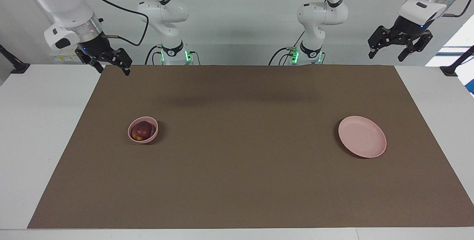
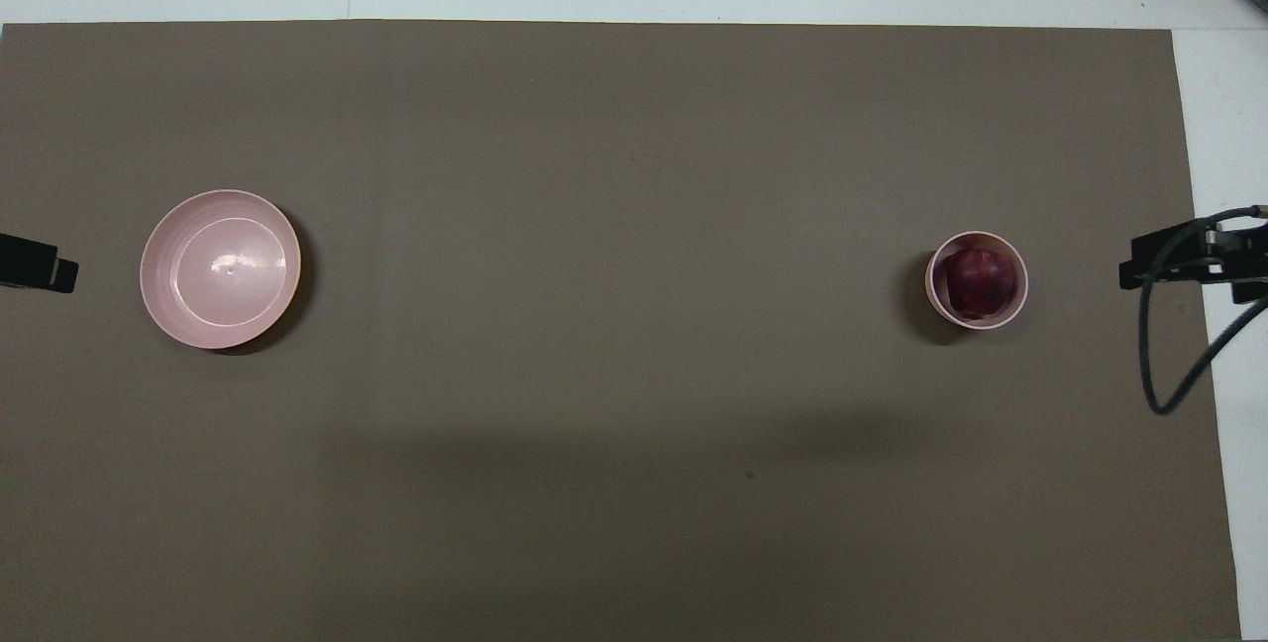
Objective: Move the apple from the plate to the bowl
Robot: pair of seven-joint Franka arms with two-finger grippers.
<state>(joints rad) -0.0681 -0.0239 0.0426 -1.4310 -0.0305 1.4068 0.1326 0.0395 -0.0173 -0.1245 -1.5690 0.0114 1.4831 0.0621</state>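
Observation:
The dark-red apple lies in the small pink bowl at the right arm's end of the table; the overhead view shows the apple filling the bowl. The flat pink plate sits bare at the left arm's end and also shows in the overhead view. My right gripper hangs open and empty, raised over the mat's corner by its own base, well apart from the bowl; it also shows in the overhead view. My left gripper waits open, raised past the mat's edge.
A brown mat covers most of the white table. Only the tip of the left gripper shows in the overhead view, beside the plate. The right arm's black cable hangs over the mat's edge.

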